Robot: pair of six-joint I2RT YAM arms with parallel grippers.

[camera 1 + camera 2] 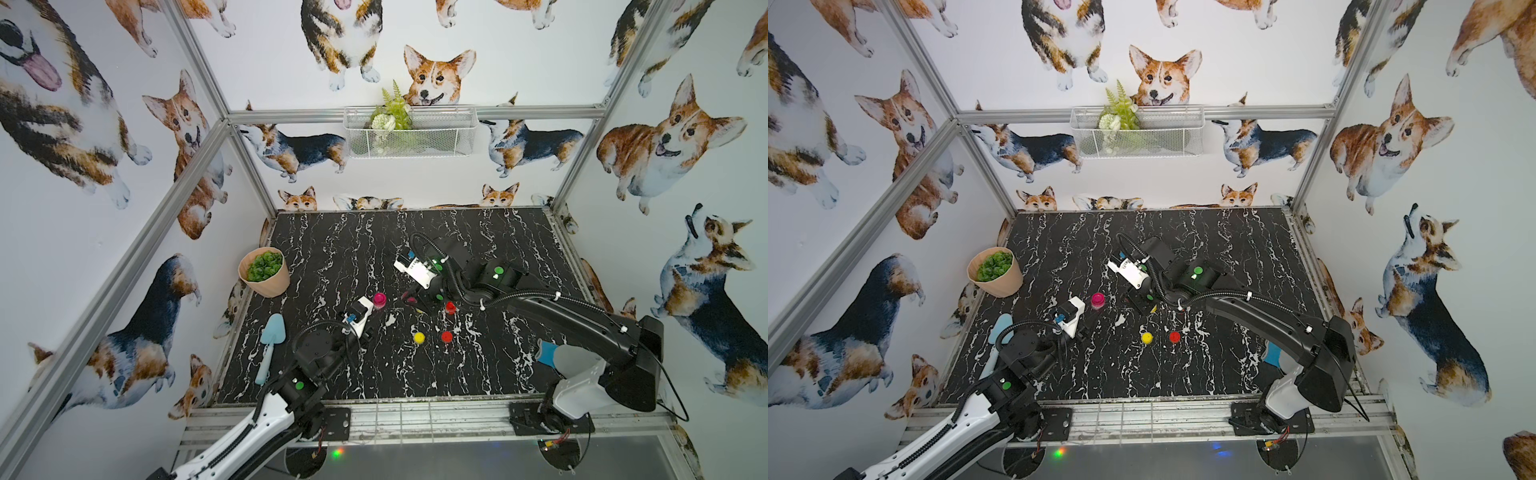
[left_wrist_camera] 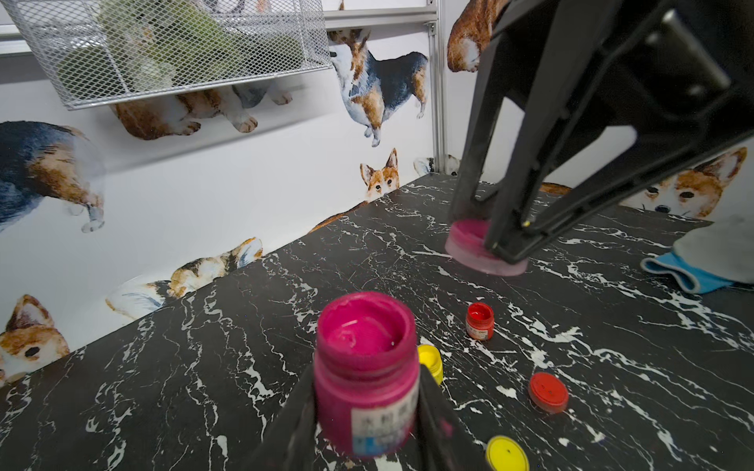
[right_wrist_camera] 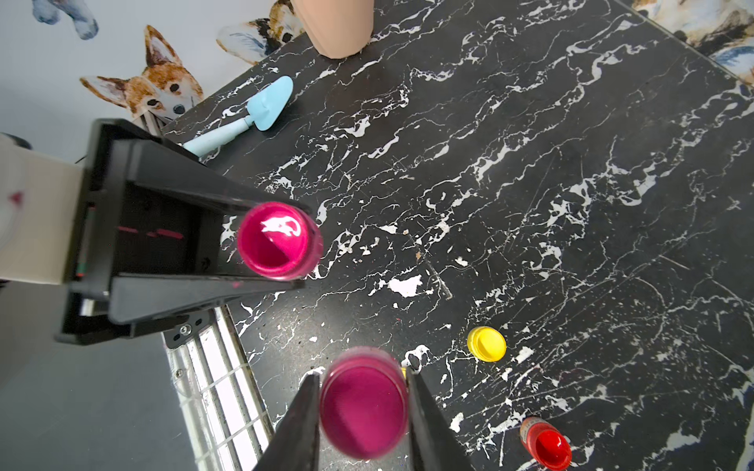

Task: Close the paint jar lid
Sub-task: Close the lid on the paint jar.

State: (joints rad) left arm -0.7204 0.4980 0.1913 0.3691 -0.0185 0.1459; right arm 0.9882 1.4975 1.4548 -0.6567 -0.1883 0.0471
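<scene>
Bare bench at the back, clutter toward the front

A bare strip of bench [image 1: 478, 232] separates the pink jar [image 1: 379, 300] from the pink lid [image 2: 469, 244], and the far half lies bare. A red jar [image 1: 451, 307] stands just right of that lid. A red lid [image 1: 446, 336] and a yellow lid [image 1: 419, 337] lie nearer the front. A pot [image 1: 264, 272] and a trowel [image 1: 270, 345] line the left edge.

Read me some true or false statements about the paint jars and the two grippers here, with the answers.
1. The magenta plastic paint jar is open. True.
2. The left gripper is empty. False: it is shut on that jar.
3. The right gripper holds the round magenta lid. True.
4. The small red paint jar is capped. False: it is open; the round red lid lies apart on the black marbled table.
</scene>
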